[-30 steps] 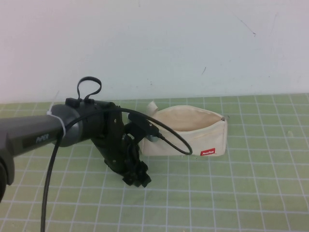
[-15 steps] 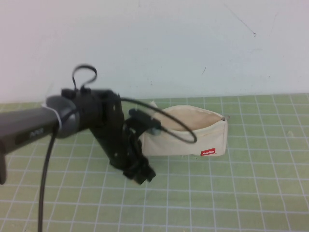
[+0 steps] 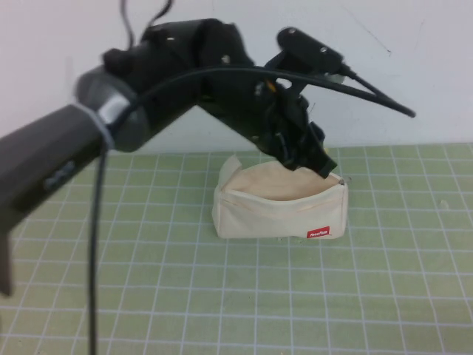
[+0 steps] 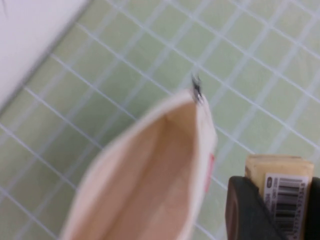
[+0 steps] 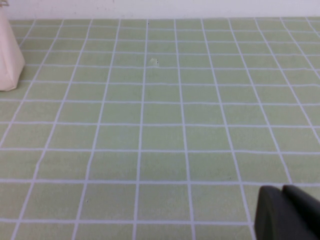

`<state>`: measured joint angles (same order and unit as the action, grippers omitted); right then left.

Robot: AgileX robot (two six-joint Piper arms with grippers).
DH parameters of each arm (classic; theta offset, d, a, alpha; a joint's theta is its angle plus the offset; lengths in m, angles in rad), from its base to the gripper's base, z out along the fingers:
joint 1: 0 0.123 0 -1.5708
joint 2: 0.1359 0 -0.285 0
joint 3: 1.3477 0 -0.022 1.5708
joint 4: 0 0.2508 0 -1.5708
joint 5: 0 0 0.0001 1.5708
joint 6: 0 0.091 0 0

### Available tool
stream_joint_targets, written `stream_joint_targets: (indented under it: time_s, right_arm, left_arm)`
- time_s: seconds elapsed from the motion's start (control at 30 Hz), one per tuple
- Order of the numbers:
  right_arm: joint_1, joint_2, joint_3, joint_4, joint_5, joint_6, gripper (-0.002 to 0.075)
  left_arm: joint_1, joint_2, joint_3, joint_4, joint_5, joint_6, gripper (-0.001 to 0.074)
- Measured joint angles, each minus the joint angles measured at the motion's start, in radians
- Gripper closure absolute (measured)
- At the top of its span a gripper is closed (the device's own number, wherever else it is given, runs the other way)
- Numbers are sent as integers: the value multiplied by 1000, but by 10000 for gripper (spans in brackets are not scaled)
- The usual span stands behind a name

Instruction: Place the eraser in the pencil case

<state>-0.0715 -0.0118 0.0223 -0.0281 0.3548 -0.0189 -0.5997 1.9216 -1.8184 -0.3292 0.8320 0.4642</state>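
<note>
The cream-white pencil case (image 3: 277, 203) lies on the green grid mat with its zip open and its red tag (image 3: 319, 234) facing front. My left gripper (image 3: 314, 159) hangs just above the right end of the opening. In the left wrist view the left gripper (image 4: 277, 200) is shut on the yellow-tan eraser (image 4: 272, 172), barcode label showing, held beside the open pencil case (image 4: 150, 170) near the zip pull (image 4: 197, 92). My right gripper (image 5: 290, 212) shows only in its own wrist view, fingers together, low over the mat.
The green grid mat (image 3: 222, 296) covers the table up to a white wall (image 3: 414, 66) behind the pouch. The left arm's cable (image 3: 369, 92) loops out above the pouch. One end of the pouch (image 5: 7, 60) shows in the right wrist view.
My left arm has lifted off the mat in front-left of the pouch and swung up and right, so its gripper now hangs over the pouch's open right end.
</note>
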Motion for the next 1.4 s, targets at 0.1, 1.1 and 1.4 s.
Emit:
stream_joint_targets:
  time_s: [0.1, 1.1, 1.4]
  right_arm:
    - [0, 0, 0, 0, 0, 0, 727]
    - [0, 0, 0, 0, 0, 0, 727]
    - [0, 0, 0, 0, 0, 0, 727]
  left_arm:
    - [-7, 66, -63, 87, -10, -72, 547]
    - [-3, -363, -225, 426, -58, -319, 734]
    - [-3, -757, 197, 444, -156, -304, 735]
